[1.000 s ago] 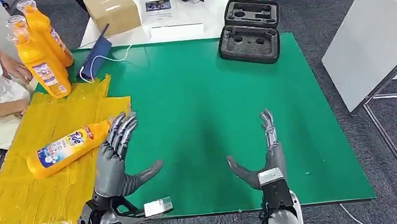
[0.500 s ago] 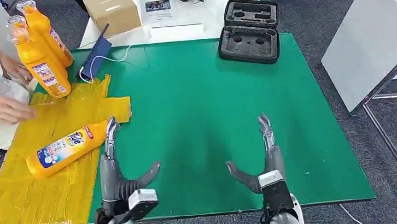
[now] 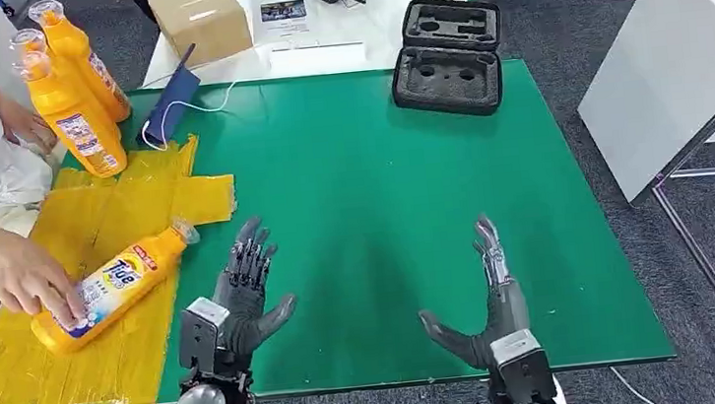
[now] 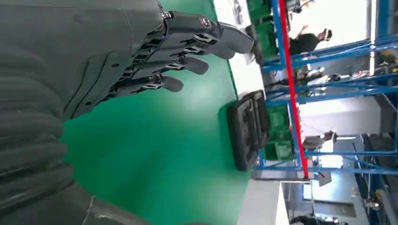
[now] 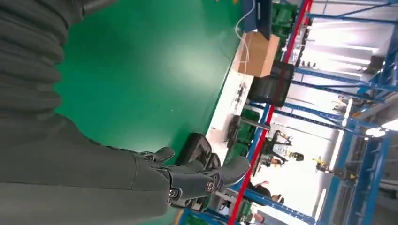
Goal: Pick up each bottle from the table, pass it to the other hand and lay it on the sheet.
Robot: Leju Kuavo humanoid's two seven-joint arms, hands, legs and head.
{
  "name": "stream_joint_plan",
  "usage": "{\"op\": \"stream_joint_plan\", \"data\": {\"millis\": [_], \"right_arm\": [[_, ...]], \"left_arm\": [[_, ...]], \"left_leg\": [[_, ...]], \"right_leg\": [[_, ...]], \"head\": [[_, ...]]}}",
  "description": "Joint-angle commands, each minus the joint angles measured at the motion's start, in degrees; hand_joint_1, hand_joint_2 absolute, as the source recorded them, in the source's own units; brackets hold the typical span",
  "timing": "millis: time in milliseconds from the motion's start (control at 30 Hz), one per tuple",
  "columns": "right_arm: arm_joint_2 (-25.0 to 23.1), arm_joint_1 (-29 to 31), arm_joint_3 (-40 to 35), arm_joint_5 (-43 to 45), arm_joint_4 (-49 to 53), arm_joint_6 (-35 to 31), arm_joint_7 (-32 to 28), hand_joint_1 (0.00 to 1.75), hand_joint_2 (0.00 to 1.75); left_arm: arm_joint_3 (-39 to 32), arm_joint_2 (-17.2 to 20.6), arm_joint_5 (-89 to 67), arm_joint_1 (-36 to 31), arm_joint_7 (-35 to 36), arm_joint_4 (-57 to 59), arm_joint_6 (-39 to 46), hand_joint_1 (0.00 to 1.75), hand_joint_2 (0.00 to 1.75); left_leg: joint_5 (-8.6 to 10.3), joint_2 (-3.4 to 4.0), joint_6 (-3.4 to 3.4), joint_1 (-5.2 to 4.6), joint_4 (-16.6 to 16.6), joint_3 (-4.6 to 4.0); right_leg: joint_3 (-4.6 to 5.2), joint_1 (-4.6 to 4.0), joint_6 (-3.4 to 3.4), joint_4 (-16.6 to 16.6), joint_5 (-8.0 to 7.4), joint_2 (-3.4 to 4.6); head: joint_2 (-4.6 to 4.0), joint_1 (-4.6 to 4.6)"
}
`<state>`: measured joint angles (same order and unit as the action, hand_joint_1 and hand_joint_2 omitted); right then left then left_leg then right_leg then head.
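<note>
An orange detergent bottle (image 3: 109, 283) lies on the yellow sheet (image 3: 80, 338) at the table's left, and a person's hand (image 3: 33, 281) rests on its base end. Three more orange bottles (image 3: 75, 103) stand upright at the sheet's far corner. My left hand (image 3: 244, 294) hovers over the green mat near the front edge, just right of the sheet, fingers spread and holding nothing; the left wrist view shows the same hand (image 4: 117, 56) with its fingers extended. My right hand (image 3: 487, 298) hovers at the front right, fingers straight and apart, also seen from its wrist (image 5: 187, 176).
The green mat (image 3: 362, 182) covers the table. An open black foam case (image 3: 448, 53) sits at the back right. A cardboard box (image 3: 200, 17), a blue pouch with a white cable (image 3: 173, 103) and papers lie behind. A white table (image 3: 665, 44) stands to the right.
The person's hand reached in and took hold of the lying bottle, shifting it toward the sheet's left. My left hand turned and drew back toward the front edge; my right hand barely moved.
</note>
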<state>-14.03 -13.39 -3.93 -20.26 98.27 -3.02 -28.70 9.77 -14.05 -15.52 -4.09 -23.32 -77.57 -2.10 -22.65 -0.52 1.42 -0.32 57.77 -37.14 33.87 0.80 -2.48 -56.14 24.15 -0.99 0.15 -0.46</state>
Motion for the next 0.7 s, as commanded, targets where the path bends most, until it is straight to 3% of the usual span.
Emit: {"op": "stream_joint_plan", "data": {"millis": [33,167,700], "right_arm": [[-1.27,-0.2,3.86,0.26,0.88,1.17,-0.32,0.0,1.75],[-2.15,-0.02,6.13,0.08,0.26,1.88,0.06,0.0,1.75],[-1.76,0.03,6.66,0.08,0.23,1.85,0.01,0.0,1.75]], "left_arm": [[-3.47,1.77,0.88,-5.38,0.85,5.61,-1.57,0.0,1.75],[-3.36,2.21,-1.35,-4.33,0.9,1.1,0.46,0.0,1.75],[-3.63,2.59,-1.35,-4.14,0.89,0.73,0.49,0.0,1.75]], "left_leg": [[-0.06,-0.04,-0.07,0.03,-0.04,0.22],[-0.13,0.03,-0.1,0.04,-0.03,0.32],[-0.11,0.01,-0.09,0.03,-0.02,0.27]], "right_leg": [[-0.26,-0.03,0.07,0.07,0.07,-0.01],[-0.37,-0.03,0.09,0.07,0.12,0.06],[-0.32,-0.03,0.08,0.06,0.1,0.04]], "head": [[0.0,0.0],[0.0,0.0],[0.0,0.0]]}}
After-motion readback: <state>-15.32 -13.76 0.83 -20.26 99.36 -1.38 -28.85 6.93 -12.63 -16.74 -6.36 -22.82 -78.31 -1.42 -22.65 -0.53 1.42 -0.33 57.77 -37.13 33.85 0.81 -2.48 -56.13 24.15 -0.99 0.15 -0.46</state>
